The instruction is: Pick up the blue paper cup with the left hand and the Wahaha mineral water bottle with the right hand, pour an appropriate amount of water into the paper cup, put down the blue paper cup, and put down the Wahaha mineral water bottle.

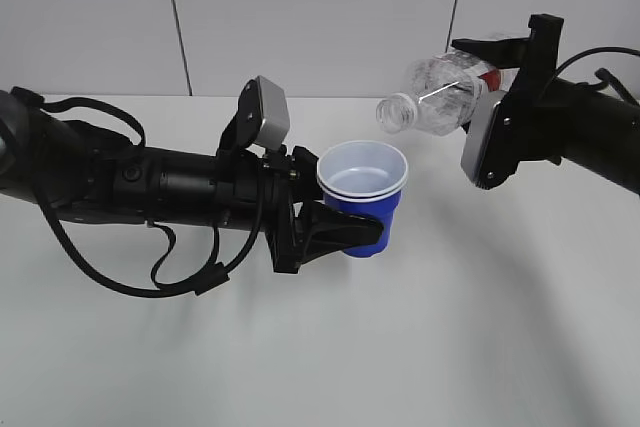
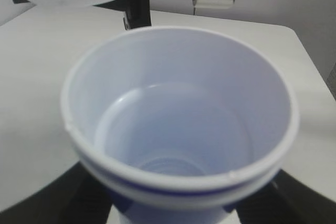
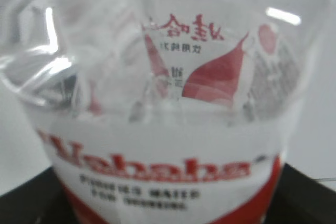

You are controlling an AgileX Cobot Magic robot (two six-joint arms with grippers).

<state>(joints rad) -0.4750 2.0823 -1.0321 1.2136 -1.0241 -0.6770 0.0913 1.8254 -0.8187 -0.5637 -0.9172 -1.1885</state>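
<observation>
Cup (image 1: 362,195) held upright above the table (image 1: 480,327), left gripper (image 1: 345,230) clamped round its blue lower half. White inside, doubled rim; no water visible at the bottom in left wrist view (image 2: 173,145). Bottle (image 1: 438,95) tipped nearly flat, open mouth pointing left and slightly down, up and right of the cup rim, not touching. Right gripper (image 1: 505,72) closed on the bottle at its red-and-white label. Right wrist view: bottle (image 3: 168,129) fills frame, label up close, blurry.
</observation>
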